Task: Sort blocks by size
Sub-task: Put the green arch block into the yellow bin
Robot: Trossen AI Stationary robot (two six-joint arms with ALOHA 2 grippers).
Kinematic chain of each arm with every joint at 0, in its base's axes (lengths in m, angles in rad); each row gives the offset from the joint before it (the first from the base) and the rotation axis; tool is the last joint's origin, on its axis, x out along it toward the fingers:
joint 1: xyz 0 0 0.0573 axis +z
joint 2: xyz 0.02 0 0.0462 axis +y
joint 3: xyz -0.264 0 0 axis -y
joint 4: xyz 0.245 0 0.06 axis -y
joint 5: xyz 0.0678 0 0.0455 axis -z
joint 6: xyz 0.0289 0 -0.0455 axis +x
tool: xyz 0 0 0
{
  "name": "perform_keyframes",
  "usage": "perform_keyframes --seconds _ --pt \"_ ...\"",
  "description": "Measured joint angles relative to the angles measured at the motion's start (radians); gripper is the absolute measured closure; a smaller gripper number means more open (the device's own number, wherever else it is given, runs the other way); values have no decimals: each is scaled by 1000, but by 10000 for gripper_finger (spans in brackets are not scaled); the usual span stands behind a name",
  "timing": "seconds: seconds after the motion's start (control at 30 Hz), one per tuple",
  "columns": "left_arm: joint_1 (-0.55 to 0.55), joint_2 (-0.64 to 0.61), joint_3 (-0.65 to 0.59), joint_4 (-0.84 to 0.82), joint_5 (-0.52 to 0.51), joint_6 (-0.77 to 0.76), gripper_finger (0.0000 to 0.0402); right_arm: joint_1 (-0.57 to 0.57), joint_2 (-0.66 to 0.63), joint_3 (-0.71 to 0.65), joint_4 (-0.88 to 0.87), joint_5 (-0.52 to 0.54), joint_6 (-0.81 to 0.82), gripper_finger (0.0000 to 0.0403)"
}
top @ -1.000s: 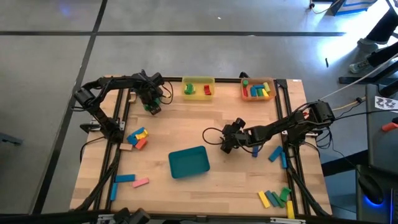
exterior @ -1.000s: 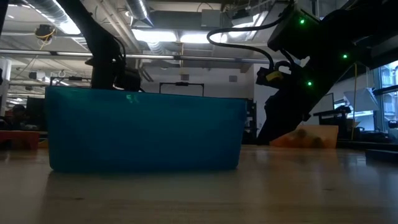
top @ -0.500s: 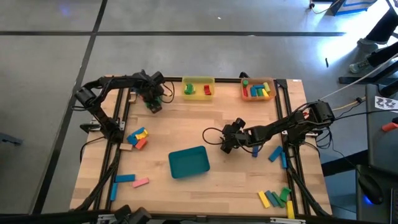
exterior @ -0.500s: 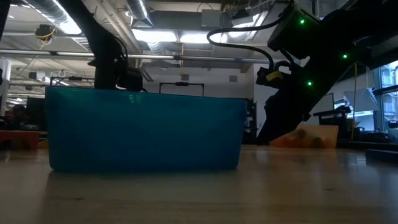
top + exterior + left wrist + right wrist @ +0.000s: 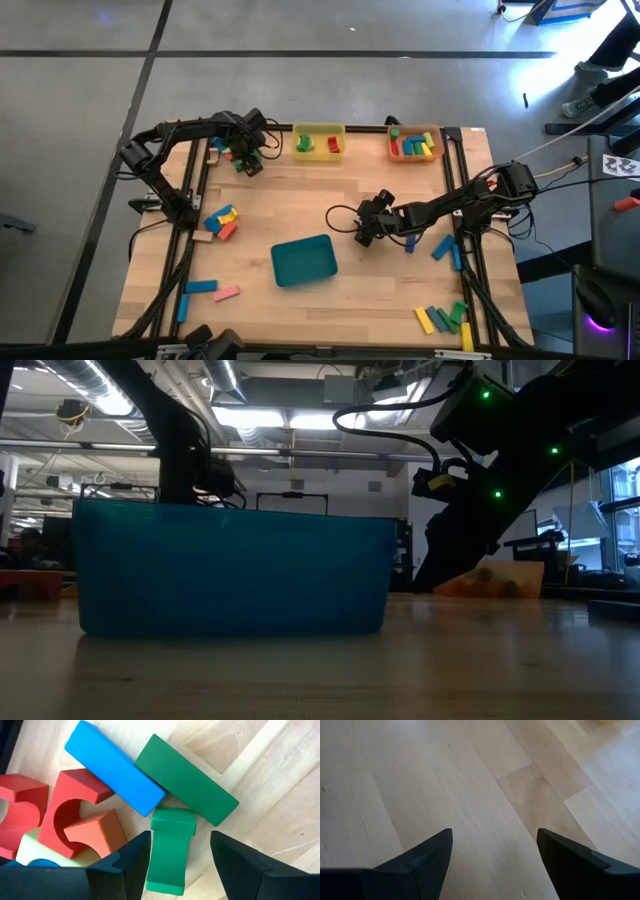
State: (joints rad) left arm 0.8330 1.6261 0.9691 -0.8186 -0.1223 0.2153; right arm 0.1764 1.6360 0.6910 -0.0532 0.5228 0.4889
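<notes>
A short green block (image 5: 170,847) lies on the tabletop (image 5: 300,200) at its far left corner, between the left gripper's (image 5: 175,857) spread fingers (untouched), beside a blue bar (image 5: 112,767) and green bar (image 5: 187,780). The right gripper (image 5: 492,855) hovers mid-table, fingers apart.

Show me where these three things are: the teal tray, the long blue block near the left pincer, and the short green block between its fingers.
teal tray (image 5: 304,261), high view, on its inner floor.
long blue block (image 5: 114,768), left wrist view, middle of its top face.
short green block (image 5: 170,850), left wrist view, middle of its top face.
</notes>
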Motion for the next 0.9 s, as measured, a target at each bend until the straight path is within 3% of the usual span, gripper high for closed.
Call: perform_keyframes --seconds 0.43,0.9 --pt "0 -2 27 -34 -42 68 206 0 0 0 0 0 0 111" --pt "1 -1 -39 72 7 88 206 0 0 0 0 -8 0 111"
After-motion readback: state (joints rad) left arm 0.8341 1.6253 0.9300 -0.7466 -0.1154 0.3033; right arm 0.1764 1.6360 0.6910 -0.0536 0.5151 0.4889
